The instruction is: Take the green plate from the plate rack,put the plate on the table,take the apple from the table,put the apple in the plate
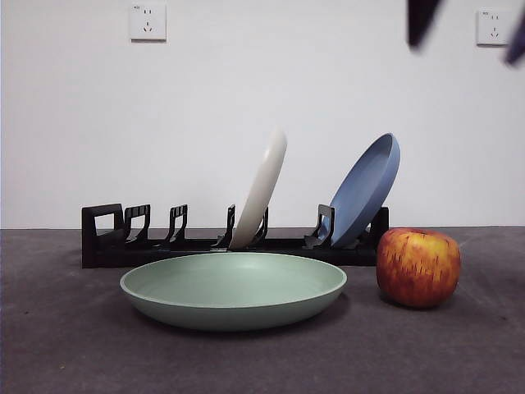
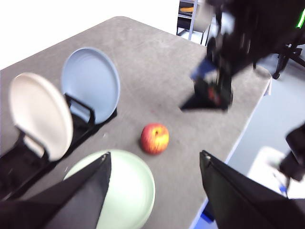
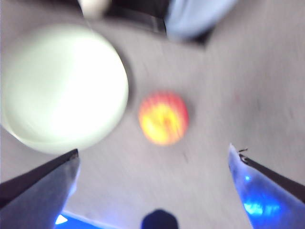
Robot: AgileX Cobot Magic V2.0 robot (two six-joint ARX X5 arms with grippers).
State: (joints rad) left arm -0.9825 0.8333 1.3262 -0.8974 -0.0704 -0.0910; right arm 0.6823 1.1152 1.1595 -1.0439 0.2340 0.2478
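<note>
the green plate (image 1: 234,289) lies flat on the table (image 1: 66,345), just in front of the plate rack (image 1: 102,238) and out of its slots. the apple (image 1: 418,267) sits on the table beside the plate's rim, close but apart from it; the front view shows a clear gap between them.

the rack holds two plates standing tilted in its dividers — a cream-white plate (image 1: 262,189) near the middle and a blue plate (image 1: 367,189) at the end nearest the apple. the slots at the looped end hold nothing.

right gripper (image 3: 152,164): above the table, looking down on the apple (image 3: 163,118) with the green plate (image 3: 62,88) to one side. jaws spread wide, nothing between them. that view is motion-blurred, so fine detail is lost. in the left wrist view the same gripper (image 2: 209,98) shows as a dark blurred mass hanging over the table, clear of the apple (image 2: 154,138).

left gripper (image 2: 155,164): high over the table, jaws apart and holding nothing — the green plate (image 2: 133,191) partly under one jaw in its view.

front view shows only dark arm tips at the top right corner.
</note>
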